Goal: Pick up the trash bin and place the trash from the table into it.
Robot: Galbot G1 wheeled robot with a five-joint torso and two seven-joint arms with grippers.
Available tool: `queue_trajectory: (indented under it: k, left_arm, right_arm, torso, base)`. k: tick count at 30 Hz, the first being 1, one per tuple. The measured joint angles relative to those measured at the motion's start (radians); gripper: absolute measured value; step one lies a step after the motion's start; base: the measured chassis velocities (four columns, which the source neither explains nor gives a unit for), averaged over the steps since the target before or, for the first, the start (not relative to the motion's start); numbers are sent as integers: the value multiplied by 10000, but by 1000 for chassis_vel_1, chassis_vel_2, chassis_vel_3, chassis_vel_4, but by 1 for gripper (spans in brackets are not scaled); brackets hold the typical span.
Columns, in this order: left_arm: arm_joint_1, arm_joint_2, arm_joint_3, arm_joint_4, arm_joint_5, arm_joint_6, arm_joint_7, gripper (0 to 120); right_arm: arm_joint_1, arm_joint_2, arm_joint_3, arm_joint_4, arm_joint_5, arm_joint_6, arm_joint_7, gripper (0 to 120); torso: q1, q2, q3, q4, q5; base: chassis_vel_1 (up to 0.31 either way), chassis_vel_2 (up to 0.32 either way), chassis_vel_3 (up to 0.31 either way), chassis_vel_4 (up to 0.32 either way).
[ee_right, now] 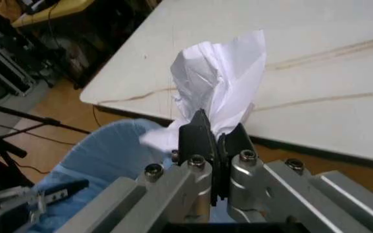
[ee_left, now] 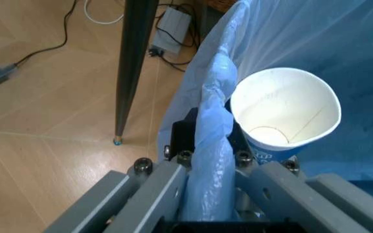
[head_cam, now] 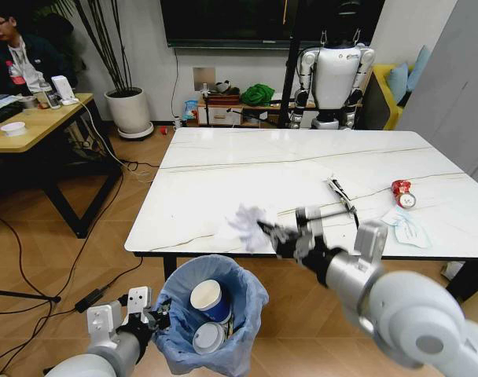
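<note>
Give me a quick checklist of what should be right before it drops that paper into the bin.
1. Right gripper shut on the crumpled white paper: ok.
2. Left gripper clamped on the trash bin bag rim: ok.
3. Paper directly above the bin opening: not ok, it hangs over the table edge, beside the bin.
4. Room in the bin beside the paper cup and white lid: ok.
5. Bin's own wall gripped, not just bag: cannot tell.

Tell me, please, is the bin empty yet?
No: the bin, held by the left gripper, already holds a paper cup and a white lid.
</note>
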Motion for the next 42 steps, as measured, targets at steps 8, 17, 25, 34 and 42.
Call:
queue_trajectory:
  k: [8, 17, 25, 34, 42]
  left_arm:
    - [229, -10, -180, 0, -54, 0, -61, 0]
    - [1, 88, -23, 0, -5, 0, -11, 0]
    - [-367, 388, -30, 0, -184, 0, 113, 0]
    - [-527, 348, 166, 0, -209, 0, 117, 0]
    - [-587, 140, 487, 0, 90, 0, 116, 0]
  right_arm:
    - [-66, 12, -48, -57, -216, 95, -635, 0]
    - [979, -394, -217, -80, -228, 366, -2115, 0]
    - [1306, -883, -711, -88, -1050, 286, -4211, 0]
    - [1225, -1214, -1579, -97, -2575, -66, -4477, 0]
    - [1109, -1375, -2155, -100, -2917, -408, -4219, 5]
  torso:
    - [1, 0, 1, 6, -3]
    - [2, 0, 1, 5, -5]
    - [2, 0, 1, 4, -2]
    - [2, -1, 1, 3, -3]
    - [1, -1, 1, 3, -2]
  base:
    - [0, 0, 0, 0]
    - [0, 0, 0, 0]
    - [0, 0, 0, 0]
    - [0, 0, 0, 0]
    - [0, 0, 0, 0]
